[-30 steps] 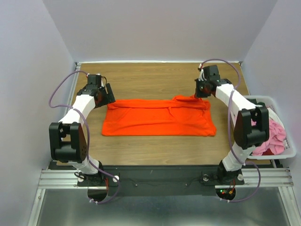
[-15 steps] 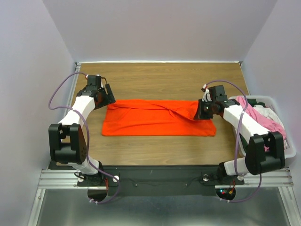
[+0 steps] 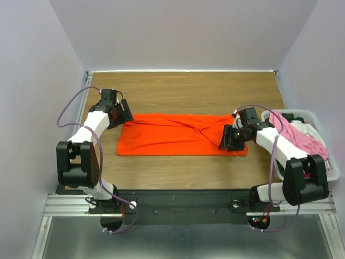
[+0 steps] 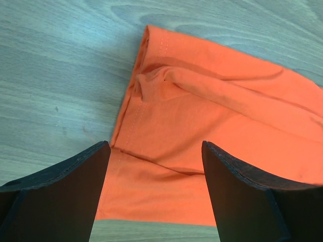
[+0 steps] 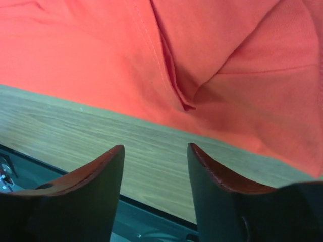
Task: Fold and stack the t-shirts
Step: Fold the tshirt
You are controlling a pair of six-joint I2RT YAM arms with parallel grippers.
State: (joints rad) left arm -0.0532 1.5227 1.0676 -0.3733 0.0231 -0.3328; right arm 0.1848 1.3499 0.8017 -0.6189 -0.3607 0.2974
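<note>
1. Cloth lies flat on our wooden table (image 3: 183,89); it is the orange t-shirt (image 3: 172,141), folded into a long strip that runs from left to right across the middle of the table.
2. Our left gripper (image 3: 123,113) hangs over the left end of the strip; its two fingers (image 4: 60,191) stand wide apart and we hold nothing in them; between them we see the shirt's stitched edge and a small bunched fold.
3. Our right gripper (image 3: 229,139) sits low at the right end of the strip, by its near corner; its fingers (image 5: 222,196) are apart too; only the shirt's edge and bare wood show between them, so we grip nothing there.
4. Pink t-shirt (image 3: 295,136) cloth spills over the white bin (image 3: 333,171) at the right side of the table, just beside our right arm; the bin stands apart from the orange t-shirt.
</note>
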